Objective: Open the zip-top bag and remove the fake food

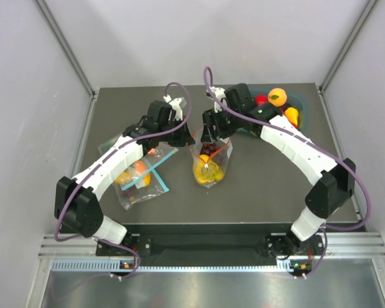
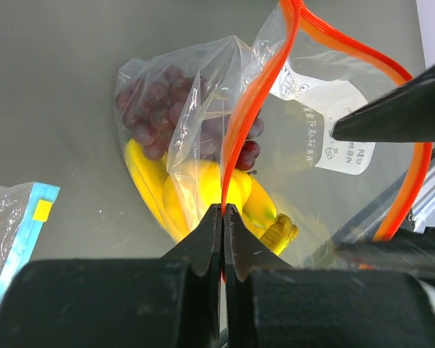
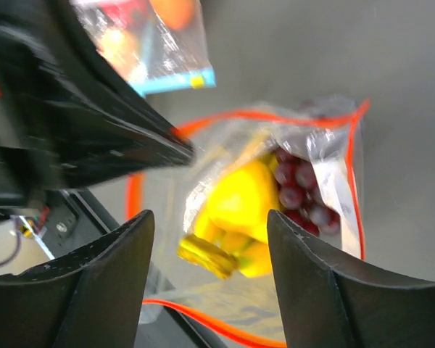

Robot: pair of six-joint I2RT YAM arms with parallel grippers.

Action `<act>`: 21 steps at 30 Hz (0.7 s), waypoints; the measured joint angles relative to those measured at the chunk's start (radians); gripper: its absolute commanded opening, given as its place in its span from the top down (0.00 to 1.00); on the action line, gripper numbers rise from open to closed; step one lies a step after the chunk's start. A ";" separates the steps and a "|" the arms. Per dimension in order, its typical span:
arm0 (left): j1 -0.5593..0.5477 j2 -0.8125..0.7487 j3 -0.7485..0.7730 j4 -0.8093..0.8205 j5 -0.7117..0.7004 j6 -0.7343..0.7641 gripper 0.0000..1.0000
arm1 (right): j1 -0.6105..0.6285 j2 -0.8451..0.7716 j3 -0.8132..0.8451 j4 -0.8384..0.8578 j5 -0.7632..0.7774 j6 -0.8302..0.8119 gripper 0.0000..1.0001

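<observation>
A dark grey desk point(image 1: 276, 186) sits walled in by pale panels on three sides, with two robot arms mounted at its near edge.

The zip-top bag point(image 1: 210, 168) lies around the middle of the desk, and everything else is placed from it. It is clear, crinkly plastic, and its red-orange zip strip point(image 2: 257, 94) has parted into a wide loop. Inside are a yellow banana bunch point(image 2: 148, 181), a lemon point(image 2: 203, 192) and dark purple grapes point(image 2: 156, 101). A white label point(image 2: 333, 138) shows on one wall.

The left claw point(image 2: 223, 212) is closed tight, pinching the left side of the zip strip. The right claw point(image 3: 209, 217) hangs over the bag's mouth with its jaws apart, and nothing is visibly gripped between them.

The bag looks light, limp and slippery, so its walls will likely fold and slide rather than hold their shape. The stiffer zip strip is the safest place to hold it. The fruit appears to be hard, smooth plastic, and the banana bunch or lemon offers the broadest grip.

Just left of the bag lies a second bag with a blue strip point(image 1: 141, 179). Beyond the bag to the right sits an orange fruit point(image 1: 277, 96) in a teal bowl with other fruit. Bare desk to the bag's right and near side leaves room to set the fruit down. The two claws crowd closely over the mouth.
</observation>
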 measured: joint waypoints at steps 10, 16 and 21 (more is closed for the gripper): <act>0.000 -0.008 -0.011 0.003 -0.003 0.001 1.00 | 0.031 0.021 -0.120 -0.029 0.076 -0.079 0.38; -0.002 -0.008 -0.011 0.003 -0.002 0.002 1.00 | 0.059 0.053 -0.199 0.027 0.140 -0.084 0.35; -0.002 -0.007 -0.011 0.003 0.000 0.005 1.00 | 0.060 0.053 -0.274 0.129 0.231 -0.050 0.29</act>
